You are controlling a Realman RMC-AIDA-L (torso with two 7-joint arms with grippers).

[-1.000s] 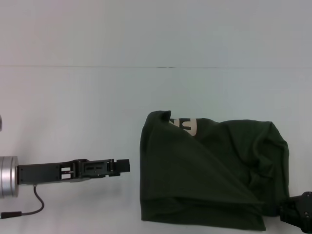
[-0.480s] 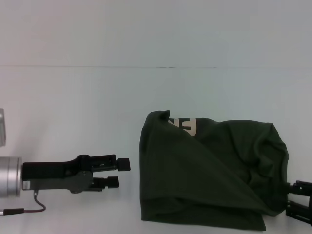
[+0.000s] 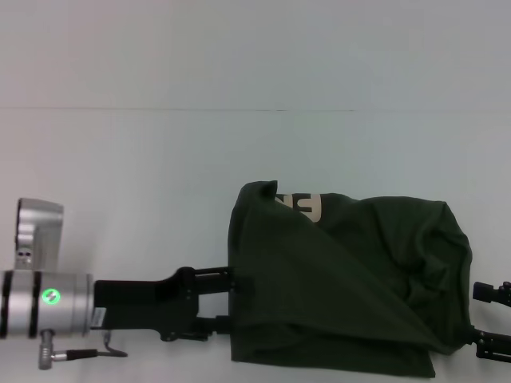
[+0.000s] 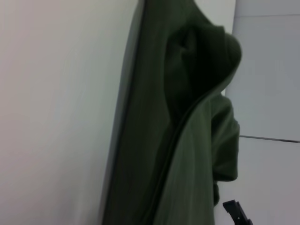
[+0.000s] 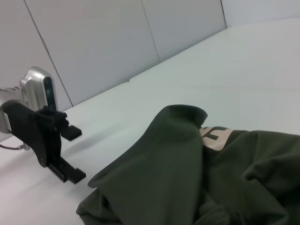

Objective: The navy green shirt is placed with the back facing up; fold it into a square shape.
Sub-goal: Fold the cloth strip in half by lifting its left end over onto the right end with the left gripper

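On the white surface (image 3: 160, 159), the navy green shirt (image 3: 343, 279) lies as a folded, rumpled heap toward four o'clock in the head view. Its plain olive side faces up over most of the heap, with one broad flap running diagonally from the far corner down toward five o'clock. A strip of cream lettering (image 3: 307, 206) peeks out under the flap's far edge, near twelve o'clock of the heap. The side toward three o'clock bunches into soft creases.

The left hand (image 3: 231, 302) reaches in flat from nine o'clock, low over the surface, and its two black fingers (image 3: 209, 274) stand apart, one just farther from the robot than the other, right at the shirt's nine-o'clock edge. From the right wrist view the left hand (image 5: 72, 154) shows its spread fingers just short of the cloth, with nothing held between them. The shirt runs down the middle of the left wrist view, a raised fold curling over along its length.

The right hand (image 3: 491, 319) sits at the shirt's four-o'clock corner, at the frame's edge, with its two dark fingertips (image 3: 489, 292) apart and just beside the fabric, and whether they touch it cannot be told.
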